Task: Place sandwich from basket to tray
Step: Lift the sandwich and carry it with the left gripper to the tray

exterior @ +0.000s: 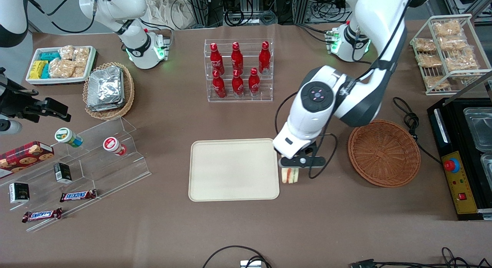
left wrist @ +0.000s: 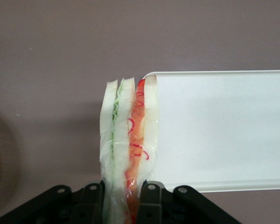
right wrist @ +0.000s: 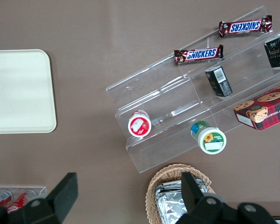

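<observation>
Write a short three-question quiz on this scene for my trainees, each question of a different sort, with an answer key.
1. True or false: the round reddish-brown wicker basket holds the triangular clear-wrapped sandwich.
2. The left arm's tool is: A) open above the basket; B) shut on the sandwich beside the flat cream rectangular tray; C) resting on the tray.
3. Fill in: the sandwich hangs at the tray's edge, between the tray and the ____.

Key: 1 false: nothing lies in the basket. 2 B: both fingers press the wrapped wedge. 3 basket.
</observation>
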Available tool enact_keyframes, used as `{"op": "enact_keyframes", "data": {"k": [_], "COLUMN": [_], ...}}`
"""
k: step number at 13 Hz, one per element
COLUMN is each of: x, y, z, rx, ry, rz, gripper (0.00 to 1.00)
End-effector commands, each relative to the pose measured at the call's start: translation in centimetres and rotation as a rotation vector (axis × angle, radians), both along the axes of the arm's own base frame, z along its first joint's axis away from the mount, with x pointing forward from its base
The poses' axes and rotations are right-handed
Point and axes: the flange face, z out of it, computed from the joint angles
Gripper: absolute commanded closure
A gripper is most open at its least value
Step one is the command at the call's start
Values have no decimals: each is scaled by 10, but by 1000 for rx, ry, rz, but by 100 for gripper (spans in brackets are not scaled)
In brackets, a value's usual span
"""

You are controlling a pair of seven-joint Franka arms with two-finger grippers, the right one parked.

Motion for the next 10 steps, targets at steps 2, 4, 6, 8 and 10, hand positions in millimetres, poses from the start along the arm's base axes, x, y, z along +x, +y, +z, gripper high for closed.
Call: {"op": "enact_keyframes", "data": {"k": [2, 4, 6, 8, 10], "x": [0, -3, -6, -14, -17], "y": [-43, -58, -66, -79, -81], "z": [-39, -65, -95, -114, -130], "rx": [6, 6, 10, 7, 16], "ry": [22, -9, 4, 12, 29], "rz": [29, 35, 21, 5, -1], "gripper": [82, 82, 82, 82, 81]}}
